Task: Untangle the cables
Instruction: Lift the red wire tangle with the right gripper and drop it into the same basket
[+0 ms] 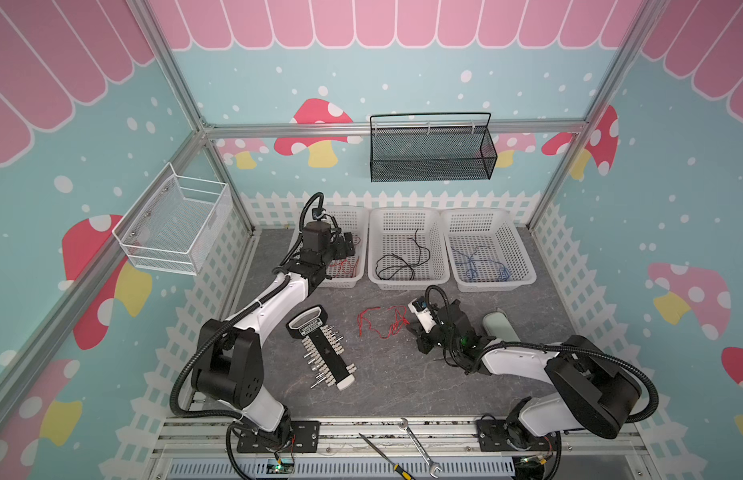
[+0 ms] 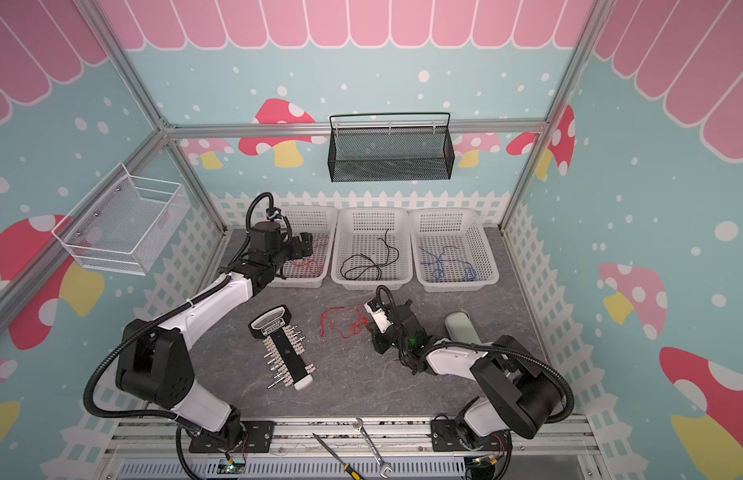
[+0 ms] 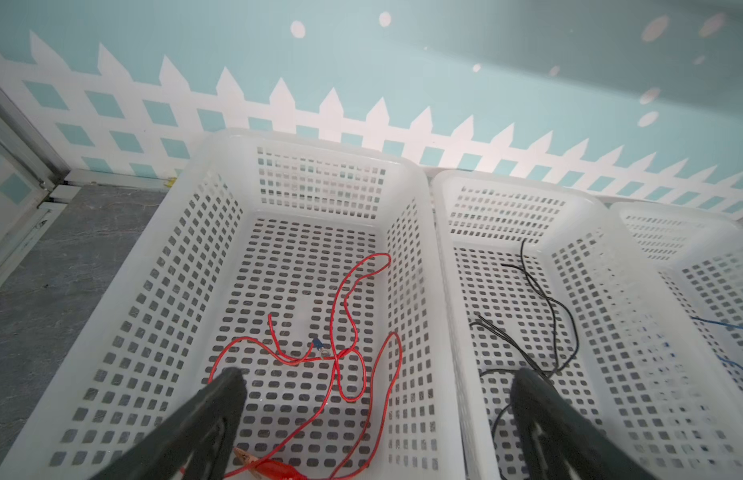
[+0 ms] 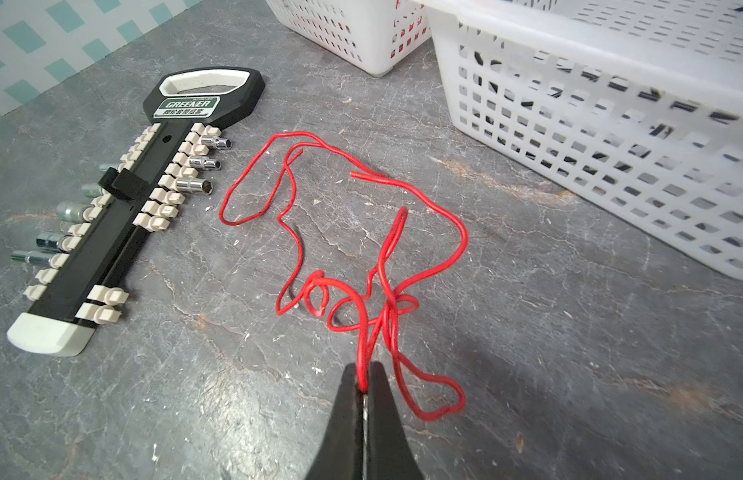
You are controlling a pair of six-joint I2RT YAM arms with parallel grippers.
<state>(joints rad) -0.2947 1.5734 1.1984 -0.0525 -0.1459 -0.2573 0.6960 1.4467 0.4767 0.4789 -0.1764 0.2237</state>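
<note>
Cable (image 4: 392,241) pinch, right wrist view only

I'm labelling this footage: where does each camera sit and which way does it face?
Both top views: high in front, looking down on the table; left arm and right arm show.
Left wrist: above the leftmost basket, looking in at its red cable; open left gripper shows.
Right wrist: low over the table, facing the loose red cable pinched in the shut right gripper.
Shared: right wrist and top views both show the socket rail.
</note>
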